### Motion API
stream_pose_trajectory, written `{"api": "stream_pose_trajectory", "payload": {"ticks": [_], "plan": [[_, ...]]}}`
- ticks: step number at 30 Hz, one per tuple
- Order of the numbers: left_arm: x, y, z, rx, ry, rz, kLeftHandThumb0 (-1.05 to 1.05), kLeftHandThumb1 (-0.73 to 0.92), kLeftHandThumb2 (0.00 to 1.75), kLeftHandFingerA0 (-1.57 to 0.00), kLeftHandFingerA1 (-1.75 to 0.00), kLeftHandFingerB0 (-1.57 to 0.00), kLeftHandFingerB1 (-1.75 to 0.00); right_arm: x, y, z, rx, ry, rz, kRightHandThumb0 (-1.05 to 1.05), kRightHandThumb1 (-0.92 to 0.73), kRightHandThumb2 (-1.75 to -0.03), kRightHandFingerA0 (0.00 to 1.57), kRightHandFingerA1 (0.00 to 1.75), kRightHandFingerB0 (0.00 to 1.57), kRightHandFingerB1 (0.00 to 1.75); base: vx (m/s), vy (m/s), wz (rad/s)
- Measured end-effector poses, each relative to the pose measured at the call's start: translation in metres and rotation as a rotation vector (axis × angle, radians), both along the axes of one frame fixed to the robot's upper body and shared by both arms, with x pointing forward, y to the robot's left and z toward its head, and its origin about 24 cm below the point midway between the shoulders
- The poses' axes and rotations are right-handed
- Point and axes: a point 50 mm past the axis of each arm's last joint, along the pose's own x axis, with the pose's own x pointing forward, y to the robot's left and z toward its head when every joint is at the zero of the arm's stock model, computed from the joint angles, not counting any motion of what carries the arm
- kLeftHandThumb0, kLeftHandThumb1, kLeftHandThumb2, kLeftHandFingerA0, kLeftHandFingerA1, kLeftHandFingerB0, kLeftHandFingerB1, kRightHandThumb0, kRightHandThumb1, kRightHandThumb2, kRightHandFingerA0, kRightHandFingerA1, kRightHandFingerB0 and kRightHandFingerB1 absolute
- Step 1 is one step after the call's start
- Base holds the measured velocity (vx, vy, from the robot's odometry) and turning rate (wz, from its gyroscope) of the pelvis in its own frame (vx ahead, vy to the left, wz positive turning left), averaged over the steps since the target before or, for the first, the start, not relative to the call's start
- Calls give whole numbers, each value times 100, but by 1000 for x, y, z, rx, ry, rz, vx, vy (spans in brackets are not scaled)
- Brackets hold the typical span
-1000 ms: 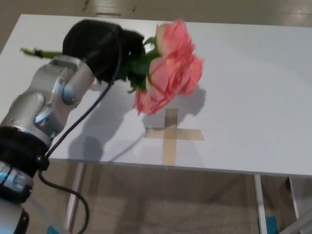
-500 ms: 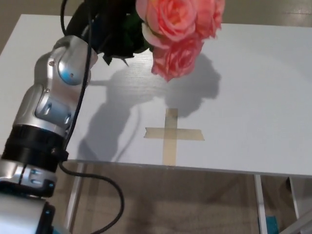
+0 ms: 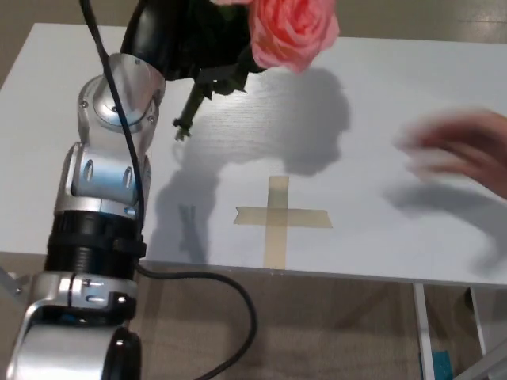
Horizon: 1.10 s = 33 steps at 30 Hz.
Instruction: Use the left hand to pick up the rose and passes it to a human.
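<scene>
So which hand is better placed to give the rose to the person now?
The left hand: it already holds the rose lifted above the table, and the person's hand reaches in. The right hand is not in view.

White table (image 3: 412, 103), tape cross (image 3: 279, 218).

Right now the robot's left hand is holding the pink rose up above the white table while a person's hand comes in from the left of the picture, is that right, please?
Not quite. The person's hand comes in from the right of the picture, not the left, as the head view shows. The rest holds: the left hand holds the pink rose up above the white table.
</scene>
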Motion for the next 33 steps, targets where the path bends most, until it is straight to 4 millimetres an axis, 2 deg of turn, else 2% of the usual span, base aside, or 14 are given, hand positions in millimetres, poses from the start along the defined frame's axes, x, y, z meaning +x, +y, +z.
{"api": "stream_pose_trajectory", "payload": {"ticks": [7,17,18,19,33], "plan": [[2,-5,-14,-204,138,-40,-16,83,68,-106,-145,-88,-86,-2,0,-1,0,5,0,-37,-64,-59,73,48,59,43,0,0,0],[2,-12,-34,-398,333,-83,-14,80,70,-106,-147,-88,-88,-2,0,-1,0,9,4,-43,-60,-62,72,50,57,43,0,0,0],[2,-13,-36,-410,348,-90,-14,80,68,-106,-145,-88,-89,-2,0,-1,1,10,5,-38,-64,-59,73,48,59,43,0,0,0],[2,-15,-37,-423,368,-99,-14,80,69,-105,-146,-87,-89,-2,0,-1,2,12,6,-42,-60,-61,72,49,57,43,0,0,0],[-9,-33,-53,-463,493,-198,-13,81,69,-100,-150,-83,-91,-7,1,-4,12,39,14,-42,-60,-61,71,49,57,43,0,0,0]]}}
